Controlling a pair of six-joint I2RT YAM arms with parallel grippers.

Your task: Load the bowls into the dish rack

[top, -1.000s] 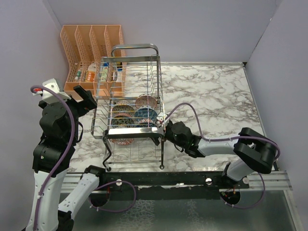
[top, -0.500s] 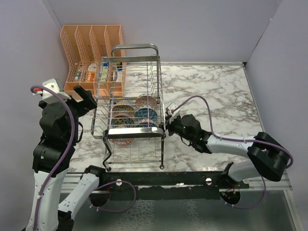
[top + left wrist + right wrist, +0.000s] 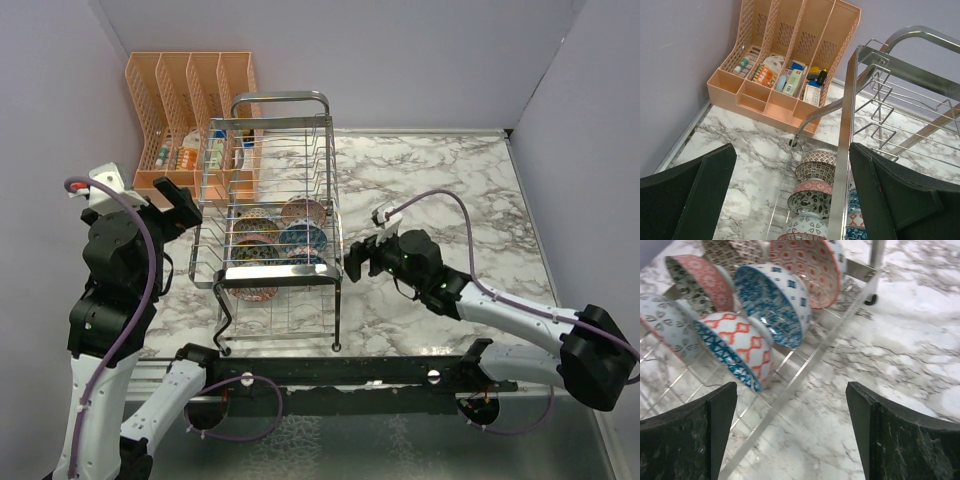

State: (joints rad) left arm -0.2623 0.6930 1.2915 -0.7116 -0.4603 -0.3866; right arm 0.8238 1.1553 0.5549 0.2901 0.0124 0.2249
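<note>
The chrome wire dish rack [image 3: 280, 98] stands left of centre on the marble table. Several patterned bowls sit on edge in its lower tier. In the right wrist view I see a pink-red bowl [image 3: 805, 270], a blue bowl [image 3: 772, 302], a blue-and-orange bowl [image 3: 735, 347] and a red-lined bowl [image 3: 695, 282]. In the left wrist view a row of bowls [image 3: 815, 172] stands behind the rack's bar [image 3: 845, 150]. My right gripper [image 3: 356, 258] is open and empty, just right of the rack [image 3: 800, 380]. My left gripper [image 3: 180, 208] is open and empty, raised at the rack's left side.
An orange slotted organizer [image 3: 190, 110] holding small items stands against the back wall, behind and left of the rack; it also shows in the left wrist view [image 3: 790, 60]. Purple walls close in the left, back and right sides. Marble tabletop [image 3: 450, 190] lies right of the rack.
My right gripper has drawn back to the right, away from the rack's right edge, and its arm has stretched out. The left arm and the bowls have not moved.
</note>
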